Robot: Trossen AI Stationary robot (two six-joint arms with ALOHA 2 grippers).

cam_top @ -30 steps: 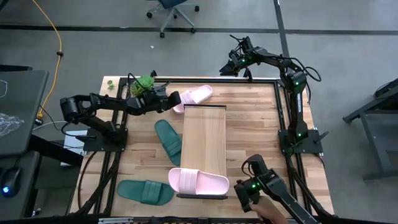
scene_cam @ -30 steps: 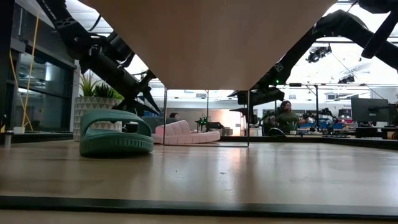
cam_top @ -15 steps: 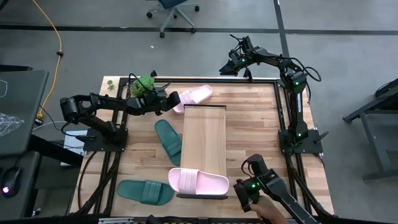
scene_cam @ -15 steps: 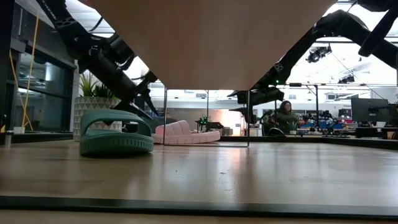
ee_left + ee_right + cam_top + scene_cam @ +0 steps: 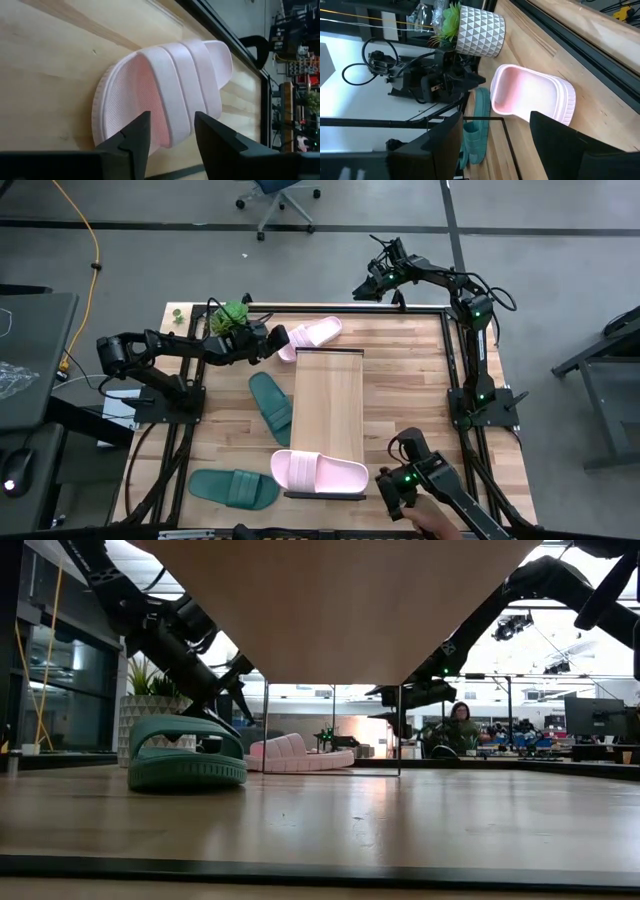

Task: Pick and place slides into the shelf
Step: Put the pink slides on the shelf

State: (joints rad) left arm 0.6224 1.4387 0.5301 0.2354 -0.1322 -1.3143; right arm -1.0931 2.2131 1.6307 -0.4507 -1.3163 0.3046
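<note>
Left wrist view: pink slide [image 5: 165, 95] (strap) between parted left gripper [image 5: 170, 137].

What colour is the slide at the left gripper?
Pale pink slide, clearest in the left wrist view.

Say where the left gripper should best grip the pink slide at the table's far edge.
Probably the toe rim of the pink slide, which faces the left gripper. It lies flat, sole down, beyond the shelf; the open jaws could straddle that thin edge, approaching low from the left.
</note>
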